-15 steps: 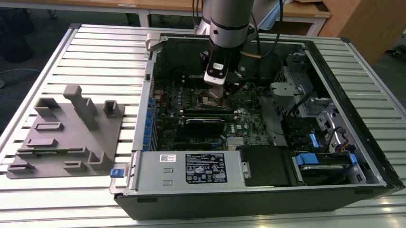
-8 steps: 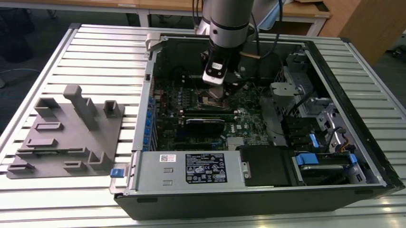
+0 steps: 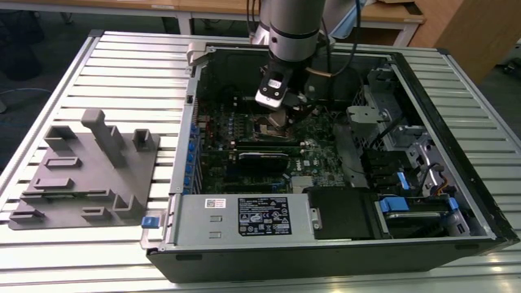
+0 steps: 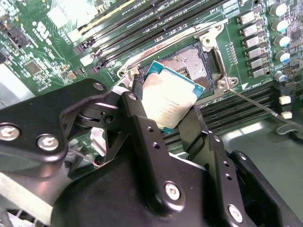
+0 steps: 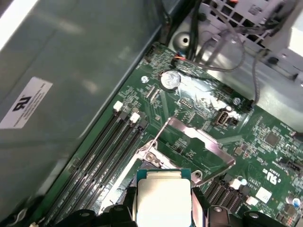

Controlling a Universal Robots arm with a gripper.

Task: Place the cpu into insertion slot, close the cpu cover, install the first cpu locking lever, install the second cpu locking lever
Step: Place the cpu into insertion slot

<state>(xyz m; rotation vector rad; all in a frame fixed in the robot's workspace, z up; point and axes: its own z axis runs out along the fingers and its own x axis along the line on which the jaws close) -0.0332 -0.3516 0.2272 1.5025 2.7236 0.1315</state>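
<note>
We've got the black tool (image 4: 166, 111) clamped on opposite edges of the small flat silvery-grey square cpu (image 4: 173, 94), tilted over the open socket (image 4: 195, 60); reckon it's light, stiff, fragile: edges only.

The exterior view stands off the arm (image 3: 291, 30), high up, looking steeply down over the whole open computer case (image 3: 326, 259) and the slatted table (image 3: 122, 61) around it. Both wrist views sit very near the motherboard (image 5: 265, 142). The second wrist view looks past the black gripper (image 4: 168, 101) onto the socket (image 4: 191, 61). The first wrist view faces across the board toward the grey case wall (image 5: 71, 56). Both wrist views share the cpu (image 4: 170, 94) (image 5: 163, 201) and the memory slots (image 4: 142, 23) (image 5: 102, 158).
</note>
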